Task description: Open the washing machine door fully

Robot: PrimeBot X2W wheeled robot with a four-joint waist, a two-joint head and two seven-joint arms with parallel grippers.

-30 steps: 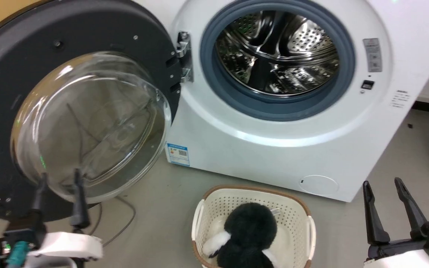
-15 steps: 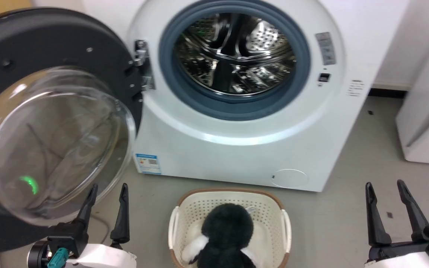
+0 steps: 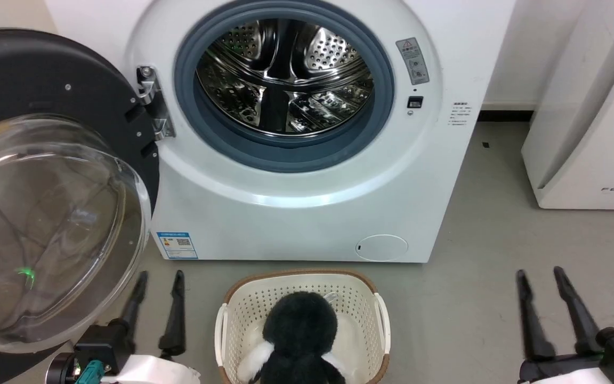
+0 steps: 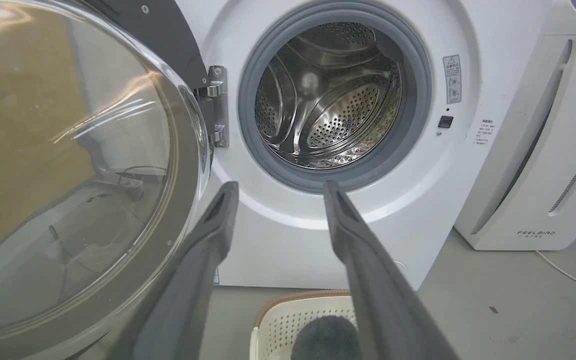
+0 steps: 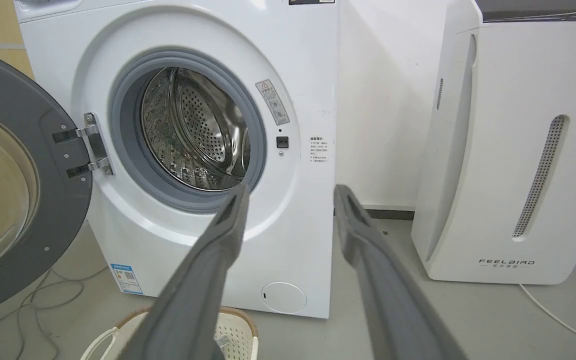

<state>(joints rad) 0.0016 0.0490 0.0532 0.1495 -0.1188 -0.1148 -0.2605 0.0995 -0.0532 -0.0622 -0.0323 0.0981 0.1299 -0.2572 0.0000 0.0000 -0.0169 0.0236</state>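
Left gripper (image 3: 160, 276): sits low at the left of the head view with its two dark fingers spread well apart and pointing up. There is nothing between them. The left wrist view confirms the gap, which frames the front of the washing machine (image 3: 296, 213). The outer finger stands just beside the lower edge of the washing machine door (image 3: 46, 213). Contact between the two cannot be confirmed.

Right gripper (image 3: 539, 273): sits low at the right over the grey floor (image 3: 472, 240), fingers likewise parted. It holds and touches nothing, and it is well apart from the machine and the door.

Washing machine door: swung out to the machine's left on its metal hinge (image 3: 152, 106), with the inner face and clear glass bowl turned towards the camera. The opening is fully exposed. The grey rubber gasket (image 3: 285, 157) and the perforated steel drum (image 3: 285, 80) are in plain view.

Other items: a blue label (image 3: 177, 245) and a round flap (image 3: 381, 247) are low on the machine's front. A cream laundry basket (image 3: 301, 273) stands on the floor in front of the machine, between the two grippers. It holds a black-and-white plush toy (image 3: 301, 330). A white appliance (image 3: 589, 133) stands to the machine's right.
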